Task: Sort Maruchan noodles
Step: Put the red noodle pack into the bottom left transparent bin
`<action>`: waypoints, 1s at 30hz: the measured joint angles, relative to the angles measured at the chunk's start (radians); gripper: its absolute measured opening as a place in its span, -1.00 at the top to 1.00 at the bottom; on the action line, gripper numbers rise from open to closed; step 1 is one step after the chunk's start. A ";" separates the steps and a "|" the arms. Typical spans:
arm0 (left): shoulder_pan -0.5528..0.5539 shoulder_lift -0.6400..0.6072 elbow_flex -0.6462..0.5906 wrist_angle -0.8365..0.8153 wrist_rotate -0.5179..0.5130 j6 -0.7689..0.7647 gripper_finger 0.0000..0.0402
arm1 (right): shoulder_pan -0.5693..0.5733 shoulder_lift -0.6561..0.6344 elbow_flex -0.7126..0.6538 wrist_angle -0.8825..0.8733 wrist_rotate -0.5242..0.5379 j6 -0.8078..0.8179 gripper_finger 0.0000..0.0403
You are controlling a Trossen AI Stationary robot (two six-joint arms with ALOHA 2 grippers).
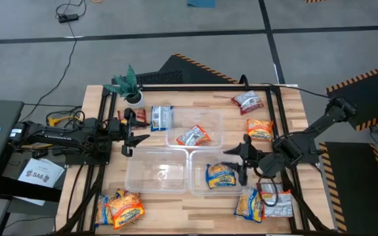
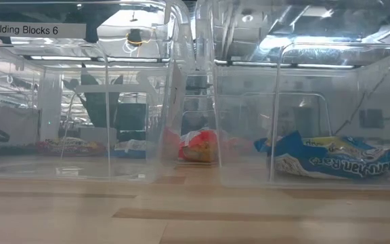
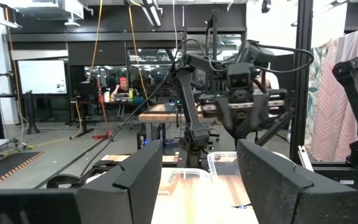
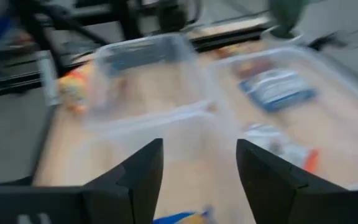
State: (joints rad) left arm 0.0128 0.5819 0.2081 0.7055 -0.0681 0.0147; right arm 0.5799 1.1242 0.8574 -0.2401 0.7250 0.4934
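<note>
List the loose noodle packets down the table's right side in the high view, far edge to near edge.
Dark red packet → orange packet → blue and yellow packet, beside a whitish packet at the near edge.

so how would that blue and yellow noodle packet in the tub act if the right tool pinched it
The blue and yellow noodle packet looks crinkled and slack in the low view, so its wrapper would likely flex and rustle. It lies flat in the clear tub, so it probably won't roll. The glossy film may slip between the right tool's open fingers.
</note>
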 joint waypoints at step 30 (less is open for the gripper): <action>0.000 -0.172 0.001 -0.211 0.003 0.064 0.02 | -0.428 -0.027 -0.446 1.097 -0.379 -0.500 -0.09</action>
State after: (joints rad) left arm 0.0128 0.4096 0.2089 0.4944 -0.0653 0.0784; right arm 0.1517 1.0973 0.4114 0.8571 0.3465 -0.0068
